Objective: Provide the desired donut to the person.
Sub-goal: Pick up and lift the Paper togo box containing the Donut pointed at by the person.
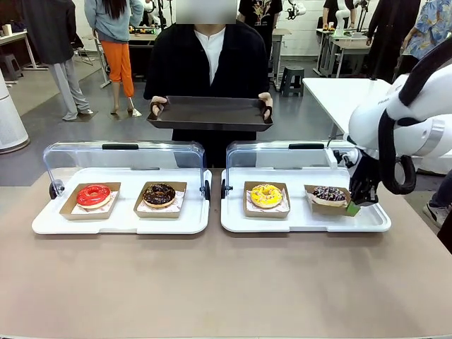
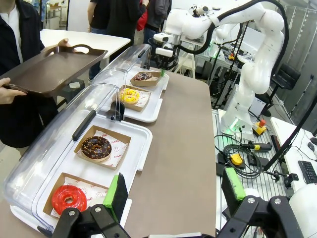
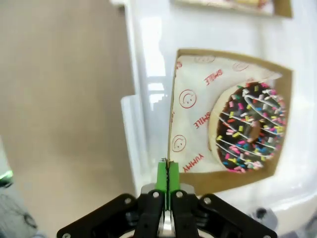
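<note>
Pinching cardboard tray (image 3: pixel 233 62) wall, right gripper (image 3: pixel 167 173), donut (image 3: pixel 252 128) beside

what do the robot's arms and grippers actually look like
The right arm is made of rounded glossy white shells with black sections at the joints, and a thick black cable loops by the wrist. The right gripper is black with green pads. The left gripper has the same look: black linked fingers with silver pivot bolts and bright green pads.
</note>
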`<state>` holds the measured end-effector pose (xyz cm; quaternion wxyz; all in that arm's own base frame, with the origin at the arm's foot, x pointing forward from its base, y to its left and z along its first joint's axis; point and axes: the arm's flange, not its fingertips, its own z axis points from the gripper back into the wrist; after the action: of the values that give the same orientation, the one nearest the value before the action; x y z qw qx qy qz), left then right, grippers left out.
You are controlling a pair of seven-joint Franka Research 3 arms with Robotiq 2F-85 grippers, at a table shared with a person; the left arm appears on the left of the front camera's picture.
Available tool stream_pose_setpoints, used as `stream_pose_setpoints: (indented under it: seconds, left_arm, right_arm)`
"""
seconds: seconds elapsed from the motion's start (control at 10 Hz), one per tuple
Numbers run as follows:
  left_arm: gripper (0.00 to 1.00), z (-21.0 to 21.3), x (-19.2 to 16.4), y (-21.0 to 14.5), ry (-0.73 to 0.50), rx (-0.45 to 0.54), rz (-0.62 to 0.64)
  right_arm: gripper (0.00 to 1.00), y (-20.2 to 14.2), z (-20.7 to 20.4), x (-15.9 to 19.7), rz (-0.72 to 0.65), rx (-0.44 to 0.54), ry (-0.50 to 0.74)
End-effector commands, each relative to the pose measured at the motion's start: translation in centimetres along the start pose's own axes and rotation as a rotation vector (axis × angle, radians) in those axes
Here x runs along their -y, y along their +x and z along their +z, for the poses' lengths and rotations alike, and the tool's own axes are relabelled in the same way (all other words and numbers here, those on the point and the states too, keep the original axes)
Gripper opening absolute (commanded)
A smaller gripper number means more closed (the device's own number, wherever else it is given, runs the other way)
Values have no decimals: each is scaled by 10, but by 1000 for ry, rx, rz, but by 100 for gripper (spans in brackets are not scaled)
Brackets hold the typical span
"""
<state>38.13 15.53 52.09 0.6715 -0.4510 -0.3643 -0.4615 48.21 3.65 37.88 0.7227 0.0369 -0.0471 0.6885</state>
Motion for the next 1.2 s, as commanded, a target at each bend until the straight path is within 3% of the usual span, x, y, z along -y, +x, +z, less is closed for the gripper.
stream_pose_setpoints:
  seconds: [0.0, 0.2, 0.7, 1.1]
  left_arm:
    - [100, 1, 2, 2, 0, 6, 4]
    - [100, 1, 2, 2, 0, 6, 4]
    - [100, 1, 2, 2, 0, 6, 4]
    - [100, 1, 2, 2, 0, 6, 4]
  right_arm:
    - [0, 6, 44, -28, 45, -52, 7]
    - [0, 12, 94, -50, 35, -89, 23]
    - [0, 44, 225, -112, 84, -100, -121]
    - [0, 66, 274, -101, 94, -126, -117]
